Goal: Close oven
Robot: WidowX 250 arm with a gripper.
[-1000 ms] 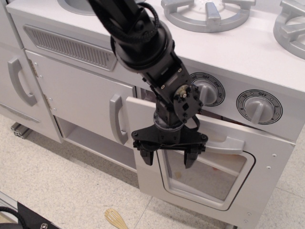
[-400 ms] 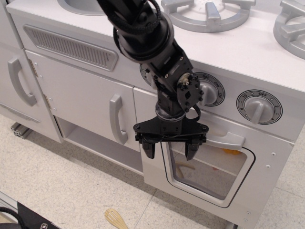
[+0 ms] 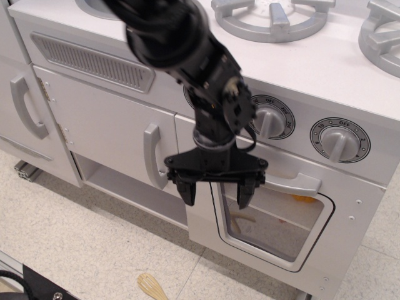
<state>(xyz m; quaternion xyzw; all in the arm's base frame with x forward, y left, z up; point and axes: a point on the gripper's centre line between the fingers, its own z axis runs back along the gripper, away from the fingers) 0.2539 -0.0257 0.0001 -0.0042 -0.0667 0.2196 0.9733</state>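
Note:
The white oven door (image 3: 337,250) with a rounded clear window (image 3: 278,228) and a silver-grey bar handle (image 3: 294,184) stands nearly flush with the white kitchen front, below two grey knobs (image 3: 340,140). My black gripper (image 3: 215,192) hangs open and empty just in front of the door's upper left part, fingers pointing down, one finger (image 3: 186,189) over the door's left edge and the other over the window's left side. The arm hides part of the door's top edge and the handle's left end.
A plain white cabinet door with a vertical grey handle (image 3: 152,156) sits left of the oven, above an open shelf. Another grey handle (image 3: 25,107) is at far left. Grey burners (image 3: 275,15) top the counter. A small wooden utensil (image 3: 152,287) lies on the tiled floor.
The oven door has swung from ajar to nearly flush against the kitchen front. My gripper has shifted slightly left and back from the door, still open.

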